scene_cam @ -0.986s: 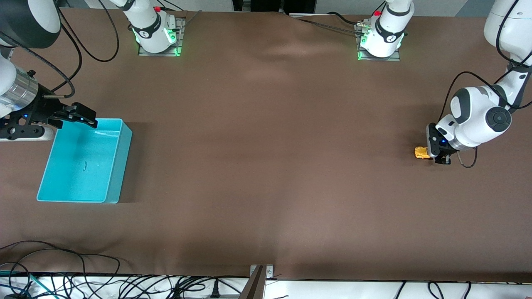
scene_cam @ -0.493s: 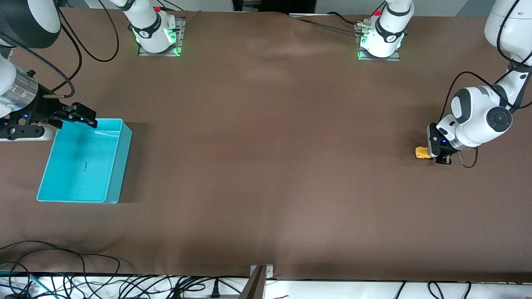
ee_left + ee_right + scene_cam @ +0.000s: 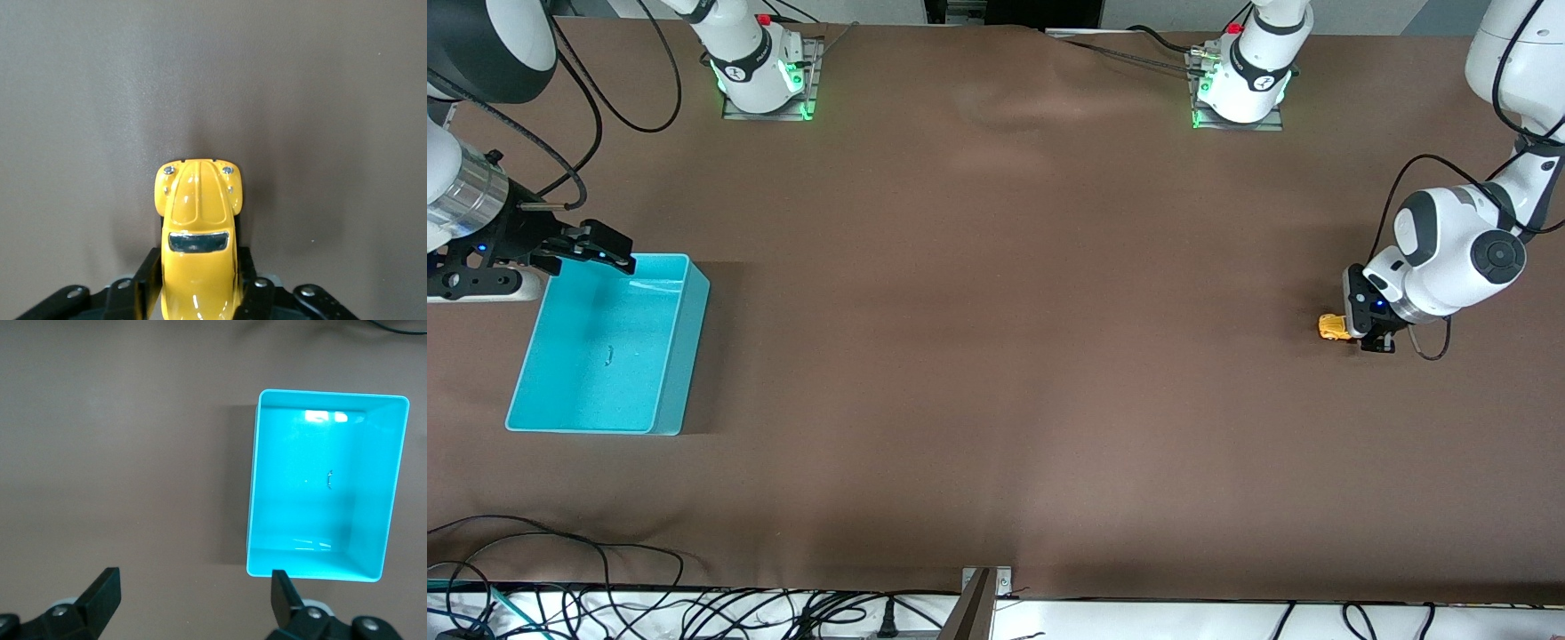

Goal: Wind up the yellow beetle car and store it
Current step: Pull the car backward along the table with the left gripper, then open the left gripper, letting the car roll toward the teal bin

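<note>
A brown-covered table with black cables along its near edge.

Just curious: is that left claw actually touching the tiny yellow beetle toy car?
Touching. In the left wrist view, the left gripper's black fingers press against both sides of the tiny yellow beetle toy car.

A brown cloth-covered surface is carrying two things, lying well apart. A turquoise bin is sitting at the right arm's end, its inside bare. The yellow beetle car is resting on its wheels at the left arm's end.
</note>
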`<state>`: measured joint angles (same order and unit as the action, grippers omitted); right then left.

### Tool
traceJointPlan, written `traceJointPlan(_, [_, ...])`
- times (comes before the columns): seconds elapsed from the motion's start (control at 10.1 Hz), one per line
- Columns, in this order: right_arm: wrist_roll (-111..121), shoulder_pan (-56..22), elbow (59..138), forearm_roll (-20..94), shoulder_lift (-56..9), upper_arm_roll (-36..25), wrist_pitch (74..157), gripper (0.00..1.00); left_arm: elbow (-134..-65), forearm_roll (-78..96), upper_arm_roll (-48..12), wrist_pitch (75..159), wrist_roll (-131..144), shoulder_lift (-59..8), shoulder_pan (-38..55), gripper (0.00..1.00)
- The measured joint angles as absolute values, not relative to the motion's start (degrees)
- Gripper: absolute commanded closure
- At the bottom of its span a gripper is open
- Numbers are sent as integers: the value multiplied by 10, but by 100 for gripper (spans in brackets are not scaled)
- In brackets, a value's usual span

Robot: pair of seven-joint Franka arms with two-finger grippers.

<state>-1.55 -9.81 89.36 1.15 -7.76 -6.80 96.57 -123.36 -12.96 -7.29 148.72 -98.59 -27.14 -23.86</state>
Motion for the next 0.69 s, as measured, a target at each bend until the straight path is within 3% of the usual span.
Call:
traceJointPlan(0.3, [-16, -98, 894, 12, -78, -68, 966, 0, -1197, -118, -85, 1407, -982, -265, -240, 0])
traceJointPlan(0.69, [-16, -98, 894, 12, -78, -68, 967, 0, -1078, -90, -113, 1168, -918, -237, -239, 0])
